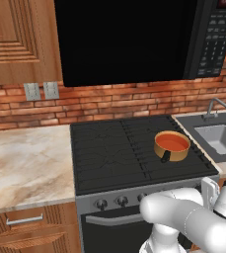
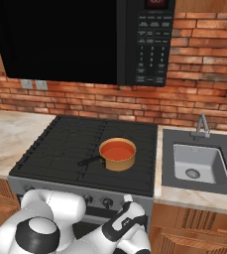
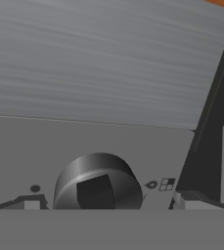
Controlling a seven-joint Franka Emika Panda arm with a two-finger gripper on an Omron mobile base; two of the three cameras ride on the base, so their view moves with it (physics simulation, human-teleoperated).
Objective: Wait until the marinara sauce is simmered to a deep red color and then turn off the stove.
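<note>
Knob (image 3: pixel 96 183) sits right in front of my hand camera, a round dark dial on the steel front panel (image 3: pixel 108 63), flanked by my two pincer (image 3: pixel 108 202) tips standing wide apart and holding nothing. Largest first: stove (image 1: pixel 114 153), a wide black cooktop with dark grates, sits between the marble desk (image 1: pixel 25 163) and the sink (image 2: pixel 197 163). Microwave (image 2: pixel 85 39) hangs above it. On the stove's right side rests the copper saucepan (image 2: pixel 119 155), handle pointing left in the right base view, and inside it the marinara sauce (image 2: pixel 117 150), which reads orange-red to me, likely not yet deep red.

My judgement: I'm in the waiting step, pincer pre-staged at the dial. To do it well, I hold off until the sauce darkens, center the tips on either side of the knob's raised grip, close firmly, then rotate to off without sliding. I can't confirm this dial matches the saucepan's burner; worth checking against the knob row (image 1: pixel 119 200).
</note>
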